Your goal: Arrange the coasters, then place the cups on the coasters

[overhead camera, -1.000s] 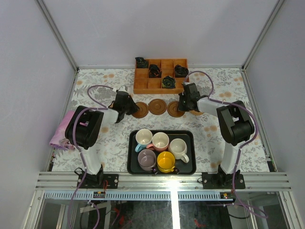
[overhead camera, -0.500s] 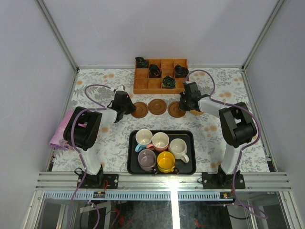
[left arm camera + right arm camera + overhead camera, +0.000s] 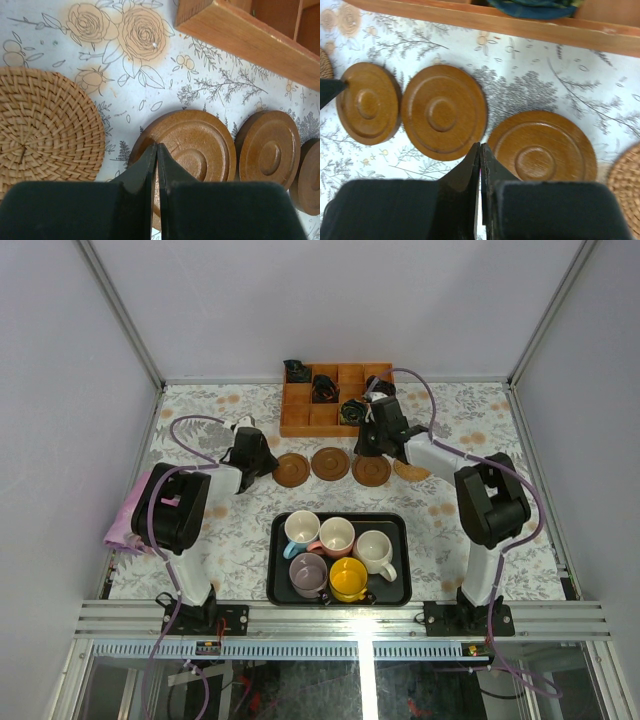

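Floral table [image 3: 240, 540] bears coasters [image 3: 329, 462], tray [image 3: 399, 526], wooden box [image 3: 300, 400], pink cloth [image 3: 125, 525]

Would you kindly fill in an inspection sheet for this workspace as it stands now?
Surface: floral tablecloth, lying flat.
Job's things: three brown coasters in a row before the box, a woven coaster at each end; five cups all in the black tray, none on coasters.
Clutter: orange wooden grid box holding dark bundles; pink cloth at the left edge.
Grippers: left gripper shut, empty, at the leftmost brown coaster's edge; right gripper shut, empty, between the middle and right ones.
Cables: purple cables loop along both arms.
Surroundings: grey enclosure walls.
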`<state>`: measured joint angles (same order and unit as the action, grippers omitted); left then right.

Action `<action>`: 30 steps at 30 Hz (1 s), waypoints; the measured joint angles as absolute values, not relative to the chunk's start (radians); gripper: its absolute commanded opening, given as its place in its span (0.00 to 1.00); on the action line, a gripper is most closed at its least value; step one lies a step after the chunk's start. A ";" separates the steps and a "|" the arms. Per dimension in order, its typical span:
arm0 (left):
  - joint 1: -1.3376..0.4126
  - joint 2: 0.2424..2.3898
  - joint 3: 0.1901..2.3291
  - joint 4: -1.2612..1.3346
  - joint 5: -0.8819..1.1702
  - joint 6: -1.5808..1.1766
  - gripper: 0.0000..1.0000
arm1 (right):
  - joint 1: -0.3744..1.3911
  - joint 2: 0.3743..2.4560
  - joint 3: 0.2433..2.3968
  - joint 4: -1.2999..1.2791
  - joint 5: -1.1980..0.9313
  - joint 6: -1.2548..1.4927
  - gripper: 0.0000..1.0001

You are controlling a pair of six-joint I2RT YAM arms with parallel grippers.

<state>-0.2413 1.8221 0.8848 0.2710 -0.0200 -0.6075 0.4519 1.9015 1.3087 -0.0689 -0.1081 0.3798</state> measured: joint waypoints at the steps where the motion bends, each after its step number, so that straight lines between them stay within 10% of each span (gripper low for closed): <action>1: -0.239 1.822 0.888 0.270 -0.022 -0.607 0.00 | 0.459 1.913 1.323 -0.069 -0.116 0.376 0.00; 30: -0.210 1.832 0.909 0.247 -0.042 -0.605 0.00 | 0.563 2.115 1.441 -0.085 -0.204 0.355 0.00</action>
<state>-0.2104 1.8324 0.9089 0.2474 -0.0422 -0.6048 0.5629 2.1147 1.4410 -0.0853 -0.2039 0.3546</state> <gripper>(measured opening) 0.001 0.011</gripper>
